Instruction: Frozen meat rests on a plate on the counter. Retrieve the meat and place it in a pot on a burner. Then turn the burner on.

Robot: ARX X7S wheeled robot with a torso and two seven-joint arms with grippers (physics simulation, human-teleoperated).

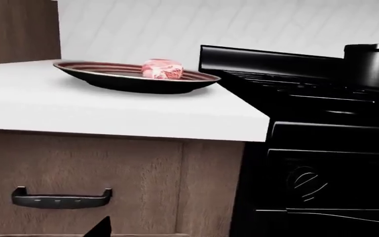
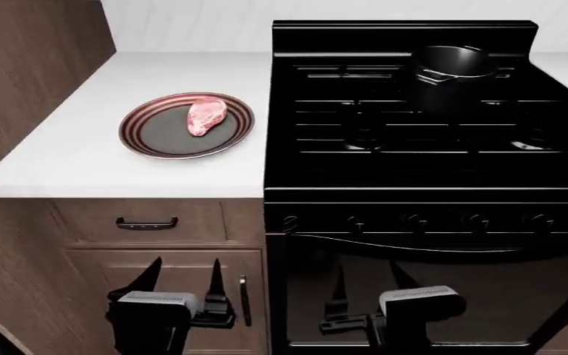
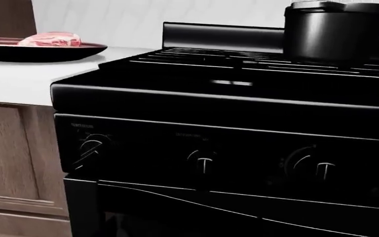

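Head view shows the oval pink-red marbled meat (image 2: 206, 115) on the ringed round plate (image 2: 146, 140), near the white bench's (image 2: 67, 155) stove-side edge. Both the left tool (image 2: 181, 285) and right tool (image 2: 368, 285) hang low, spread wide, empty. Lift the left one clear of the bench edge, then descend from above; open room surrounds the plate.

Tiny unreadable print above stove knobs (image 3: 203, 163)

A: Right wrist view, stove front?
B: Black stove (image 3: 229, 98); knobs (image 3: 204, 163) in a row below the grates.
A: Pot?
B: Black pot (image 3: 334, 32) on a rear burner.
A: Counter?
B: White counter (image 3: 18, 79) beside the stove; plate (image 3: 38, 51) on it, meat (image 3: 50, 39) on the plate.
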